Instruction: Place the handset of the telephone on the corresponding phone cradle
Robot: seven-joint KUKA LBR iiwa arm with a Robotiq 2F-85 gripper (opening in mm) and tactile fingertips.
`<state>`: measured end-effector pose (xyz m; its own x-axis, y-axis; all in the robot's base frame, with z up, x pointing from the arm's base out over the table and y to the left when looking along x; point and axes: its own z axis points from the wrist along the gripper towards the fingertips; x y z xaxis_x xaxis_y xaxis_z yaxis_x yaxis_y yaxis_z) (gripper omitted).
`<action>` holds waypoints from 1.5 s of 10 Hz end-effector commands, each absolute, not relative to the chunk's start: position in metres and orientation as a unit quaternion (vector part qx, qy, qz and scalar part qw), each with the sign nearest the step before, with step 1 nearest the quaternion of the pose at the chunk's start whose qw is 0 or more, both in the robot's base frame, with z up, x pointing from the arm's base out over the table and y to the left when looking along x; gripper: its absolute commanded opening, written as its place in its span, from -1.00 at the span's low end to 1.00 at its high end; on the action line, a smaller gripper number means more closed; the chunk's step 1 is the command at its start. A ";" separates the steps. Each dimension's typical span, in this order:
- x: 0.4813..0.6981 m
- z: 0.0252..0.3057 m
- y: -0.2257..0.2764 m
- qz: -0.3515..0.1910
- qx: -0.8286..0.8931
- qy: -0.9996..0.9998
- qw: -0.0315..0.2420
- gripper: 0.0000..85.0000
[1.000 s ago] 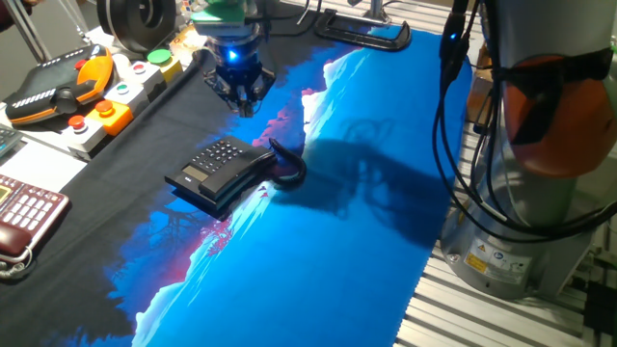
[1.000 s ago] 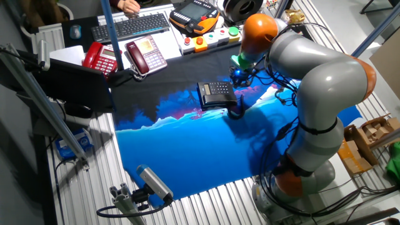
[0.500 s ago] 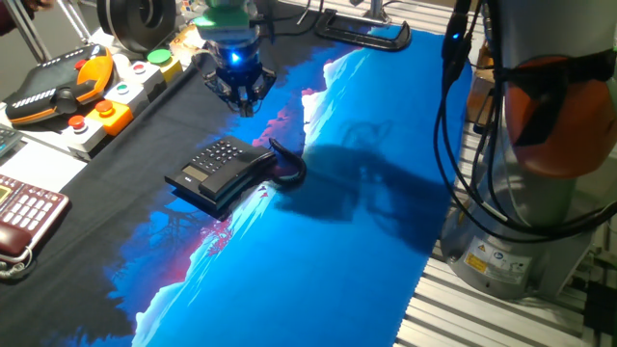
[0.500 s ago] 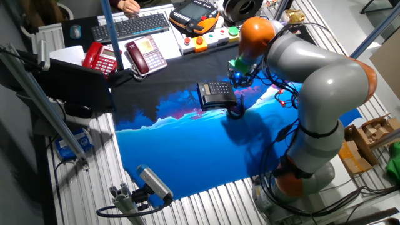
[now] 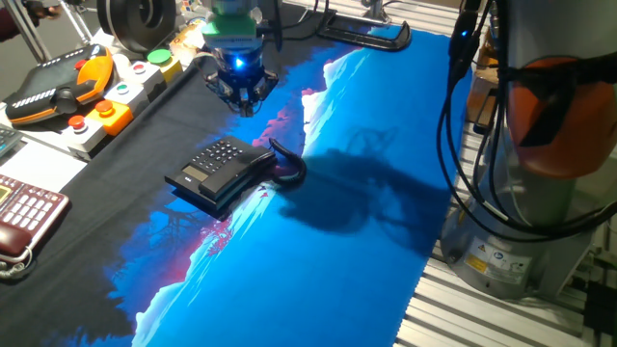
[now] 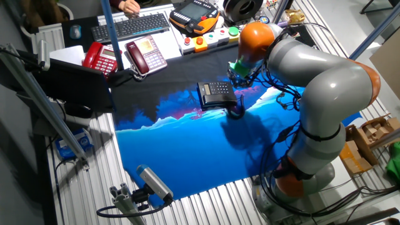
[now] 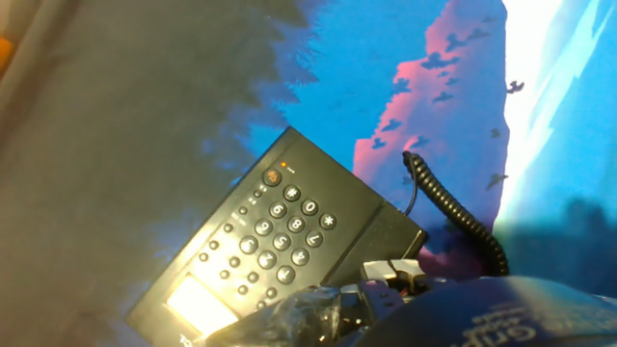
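step: looks like the tail end of the job. The handset (image 5: pixel 243 178) appears to lie along the cradle side of the telephone (image 5: pixel 214 166), nothing carrying it.
pincer: pincer (image 5: pixel 241 99) hangs clear above the worktop (image 5: pixel 318 270), on the far side of the telephone, touching nothing. Nothing visible between its fingers. Spread or pressed together: pressed together.
where: telephone sits about mid-worktop, where the cloth's black part meets the blue, well apart from the dark red phone (image 5: pixel 24 217) at the worktop edge.
long axis: in the hand view the handset (image 7: pixel 371 226) runs parallel to the keypad's long side, flush against the base.
pointing: display end faces away from the pincer. The coiled cord (image 7: pixel 453 207) leaves at the keypad end and loops onto the blue cloth beside the base.
seating: cannot confirm it sits fully down in the cradle, black on black.
next move: my read is check the seating. If 1 end rides high, come down over that end and press lightly along the long axis. Otherwise stay clear of the cord.
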<state>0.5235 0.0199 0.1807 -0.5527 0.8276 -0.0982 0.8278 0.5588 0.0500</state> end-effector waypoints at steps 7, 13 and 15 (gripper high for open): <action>0.516 0.233 0.049 0.007 0.503 0.864 -0.016 -0.98; 0.509 0.255 0.048 0.013 0.530 0.848 -0.009 -0.98; 0.505 0.257 0.048 0.012 0.531 0.847 -0.007 -0.98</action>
